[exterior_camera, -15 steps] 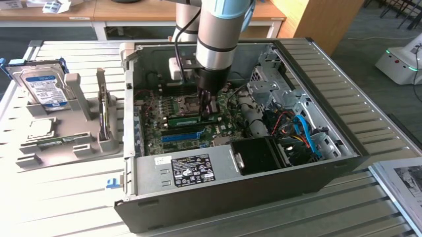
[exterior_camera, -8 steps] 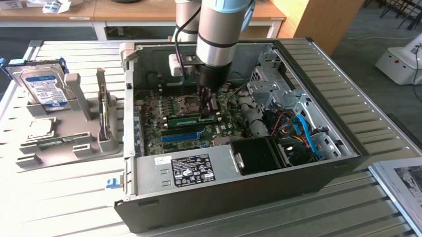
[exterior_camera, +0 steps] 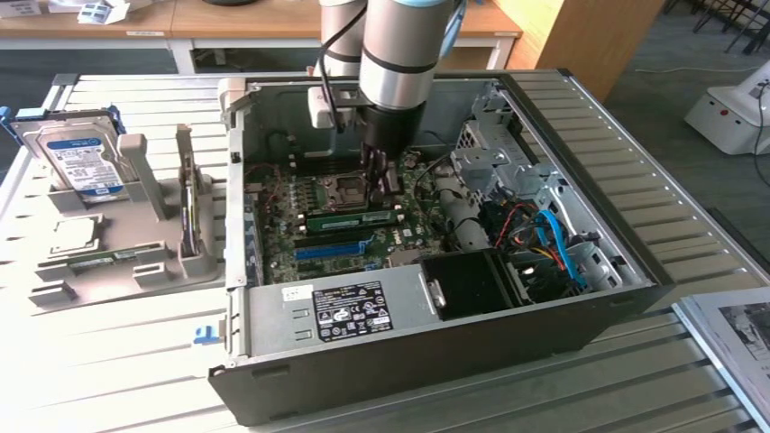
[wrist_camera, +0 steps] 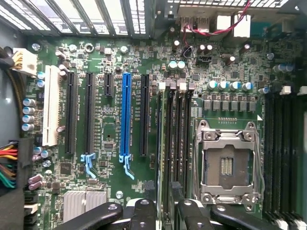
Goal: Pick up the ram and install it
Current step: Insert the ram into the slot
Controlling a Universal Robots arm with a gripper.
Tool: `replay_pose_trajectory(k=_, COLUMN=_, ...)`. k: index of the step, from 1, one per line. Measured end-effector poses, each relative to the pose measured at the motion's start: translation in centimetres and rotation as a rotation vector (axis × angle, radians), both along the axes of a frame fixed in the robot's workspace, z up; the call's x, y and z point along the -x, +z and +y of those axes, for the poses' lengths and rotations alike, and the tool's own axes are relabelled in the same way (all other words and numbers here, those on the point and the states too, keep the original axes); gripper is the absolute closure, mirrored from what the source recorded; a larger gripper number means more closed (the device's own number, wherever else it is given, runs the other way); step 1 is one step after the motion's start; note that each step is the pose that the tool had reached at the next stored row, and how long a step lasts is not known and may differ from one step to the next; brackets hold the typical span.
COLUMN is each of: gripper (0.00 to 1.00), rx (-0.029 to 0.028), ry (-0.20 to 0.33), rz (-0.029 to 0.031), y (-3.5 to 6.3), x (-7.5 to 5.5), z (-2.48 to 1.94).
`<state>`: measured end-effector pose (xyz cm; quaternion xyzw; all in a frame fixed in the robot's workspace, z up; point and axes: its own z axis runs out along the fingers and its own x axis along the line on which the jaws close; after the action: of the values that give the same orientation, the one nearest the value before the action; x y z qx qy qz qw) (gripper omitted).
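Well inside case (exterior_camera: pixel 409 370), gripper (exterior_camera: pixel 387 187) above motherboard (exterior_camera: pixel 316 245)

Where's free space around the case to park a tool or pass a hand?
Free: slatted table nearer the camera than the grey fixture, and the strip past the case on the exterior view's right. Crowded: inside the case, with the arm over the motherboard and cables by the drive cage.

Up top: computer case (exterior_camera: pixel 421 365) lies open, straight drop is free | claw (exterior_camera: pixel 385 189) is down inside, right over the memory slots (wrist_camera: pixel 173 129) | exterior view's right: drive cage (exterior_camera: pixel 493 149) and cables (exterior_camera: pixel 556 239) crowd in | near wall: fan box (exterior_camera: pixel 472 284), power supply (exterior_camera: pixel 343 311) block | sides: metal walls all round
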<state>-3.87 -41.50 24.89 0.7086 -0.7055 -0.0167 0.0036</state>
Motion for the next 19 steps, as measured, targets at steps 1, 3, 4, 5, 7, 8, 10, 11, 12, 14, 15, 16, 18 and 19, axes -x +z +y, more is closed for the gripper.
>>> replay_pose_trajectory(k=1, gripper=0.75, rx=0.0, ry=0.0, rz=0.0, y=0.19, x=0.0, z=0.0)
replay_pose_trajectory(k=3, gripper=0.75, rx=0.0, ry=0.0, rz=0.0, y=0.56, x=0.0, z=0.0)
replay_pose_trajectory(k=4, gripper=0.75, rx=0.0, ry=0.0, rz=0.0, y=0.76, x=0.0, z=0.0)
replay_pose_trajectory(k=5, gripper=0.75, rx=0.0, ry=0.0, rz=0.0, y=0.95, x=0.0, z=0.0)
replay_pose_trajectory(k=7, gripper=0.75, rx=0.0, ry=0.0, rz=0.0, y=1.36, x=0.0, z=0.0)
replay_pose_trajectory(k=8, gripper=0.75, rx=0.0001, ry=0.0, rz=0.0, y=1.55, x=0.0, z=0.0)
replay_pose_trajectory(k=10, gripper=0.75, rx=-0.0001, ry=0.0, rz=0.0, y=1.89, x=0.0, z=0.0)
replay_pose_trajectory(k=11, gripper=0.75, rx=-0.0001, ry=0.0, rz=0.0, y=2.04, x=0.0, z=0.0)
replay_pose_trajectory(k=12, gripper=0.75, rx=-0.0002, ry=0.0, rz=0.0001, y=2.2, x=0.0, z=0.0)
replay_pose_trajectory(k=14, gripper=0.75, rx=-0.0002, ry=0.0, rz=0.0, y=2.5, x=0.0, z=0.0)
replay_pose_trajectory(k=15, gripper=0.75, rx=-0.0002, ry=0.0, rz=0.0, y=2.64, x=0.0, z=0.0)
replay_pose_trajectory(k=16, gripper=0.75, rx=-0.0003, ry=0.0, rz=0.0001, y=2.78, x=0.0, z=0.0)
replay_pose_trajectory(k=18, gripper=0.75, rx=-0.0006, ry=0.0, rz=0.0, y=3.04, x=0.0, z=0.0)
replay_pose_trajectory(k=19, gripper=0.75, rx=-0.0011, ry=0.0, rz=0.0, y=3.21, x=0.0, z=0.0)
